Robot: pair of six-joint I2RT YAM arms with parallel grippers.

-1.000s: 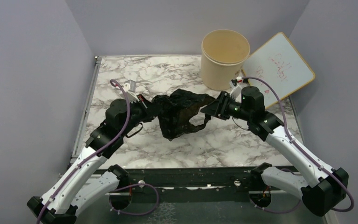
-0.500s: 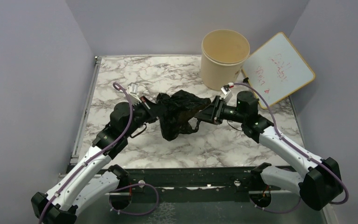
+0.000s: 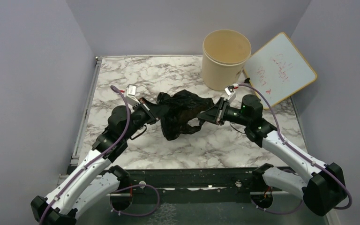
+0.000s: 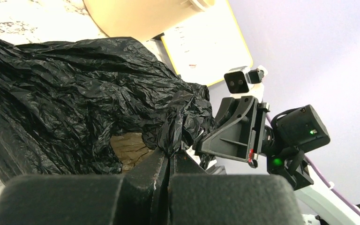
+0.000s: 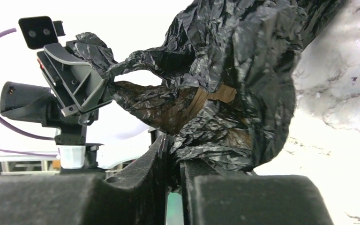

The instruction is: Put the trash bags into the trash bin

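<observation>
One crumpled black trash bag point(image 3: 183, 112) hangs stretched between my two grippers, its lower part drooping towards the marble table point(image 3: 136, 75). My left gripper point(image 3: 152, 112) is shut on the bag's left edge; in the left wrist view a twisted bunch of the trash bag point(image 4: 75, 93) sticks out of the left gripper point(image 4: 171, 154). My right gripper point(image 3: 207, 114) holds the right edge. In the right wrist view the right gripper point(image 5: 176, 154) has its jaws nearly together, with folds of the trash bag point(image 5: 243, 70) pinched between them. The beige trash bin point(image 3: 226, 58) stands upright behind, its mouth open.
A yellow-framed whiteboard point(image 3: 281, 70) leans at the back right, beside the bin. Grey walls close in the table on the left, back and right. A metal rail point(image 3: 88, 108) runs along the table's left edge.
My right gripper has shifted slightly at the bag's right edge and its jaws have closed on the plastic. The left arm has shifted slightly, still holding the bag.
</observation>
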